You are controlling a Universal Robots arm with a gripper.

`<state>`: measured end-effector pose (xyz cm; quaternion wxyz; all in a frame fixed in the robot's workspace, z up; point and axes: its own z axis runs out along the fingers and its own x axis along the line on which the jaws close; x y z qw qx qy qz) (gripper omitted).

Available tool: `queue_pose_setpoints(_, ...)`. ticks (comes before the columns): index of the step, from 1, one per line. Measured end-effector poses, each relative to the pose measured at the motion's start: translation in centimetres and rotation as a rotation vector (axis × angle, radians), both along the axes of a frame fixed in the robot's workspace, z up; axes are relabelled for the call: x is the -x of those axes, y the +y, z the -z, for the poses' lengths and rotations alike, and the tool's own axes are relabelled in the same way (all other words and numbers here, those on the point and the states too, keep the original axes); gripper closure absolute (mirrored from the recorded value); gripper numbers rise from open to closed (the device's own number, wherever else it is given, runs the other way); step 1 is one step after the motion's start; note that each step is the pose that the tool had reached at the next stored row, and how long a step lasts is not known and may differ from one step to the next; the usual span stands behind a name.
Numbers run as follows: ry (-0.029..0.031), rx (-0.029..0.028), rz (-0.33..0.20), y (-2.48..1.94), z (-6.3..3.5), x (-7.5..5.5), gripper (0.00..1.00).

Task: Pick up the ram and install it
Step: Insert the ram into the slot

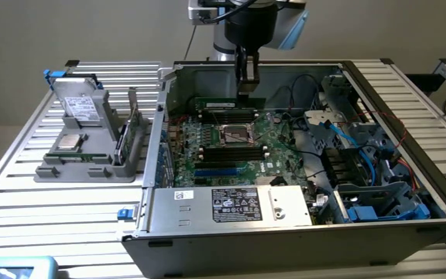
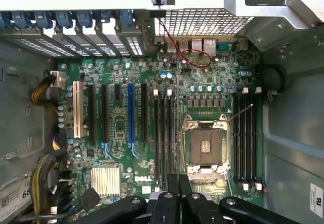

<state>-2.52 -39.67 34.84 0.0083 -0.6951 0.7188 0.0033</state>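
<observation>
While gripper (image 1: 248,90) clamps ram (image 1: 220,104) above motherboard (image 1: 207,142), open case (image 1: 207,238) on slatted metal table (image 1: 53,200), plain beige wall (image 1: 68,29).

Looking like a robotics test lab, not anybody's living room

An opened-up PC case (image 1: 285,247) is lying on a bench of bare aluminium rails (image 1: 45,203) with its motherboard (image 2: 121,133) showing. A robot arm (image 1: 250,23) is hanging right over the case, its gripper (image 1: 250,92) pinching the ram (image 1: 219,104) above the board. Beside the case, on the exterior view's left, a grey parts rack (image 1: 83,160) is sitting with loose computer parts in it. A plain blank wall (image 1: 68,29) is standing behind the case.
</observation>
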Motion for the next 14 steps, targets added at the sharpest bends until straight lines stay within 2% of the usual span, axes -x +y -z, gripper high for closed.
queue_pose_setpoints(2,-0.0007,0.0006,0.0,0.04,0.3,-0.1,0.88)
queue_pose_setpoints(6,-0.0037,0.0067,0.0,0.07,0.73,-0.2,0.88)
queue_pose_setpoints(11,-0.006,0.021,0.0,0.1,1.2,-0.3,0.88)
queue_pose_setpoints(14,-0.0064,0.0219,0.0,0.1,1.46,-0.4,0.88)
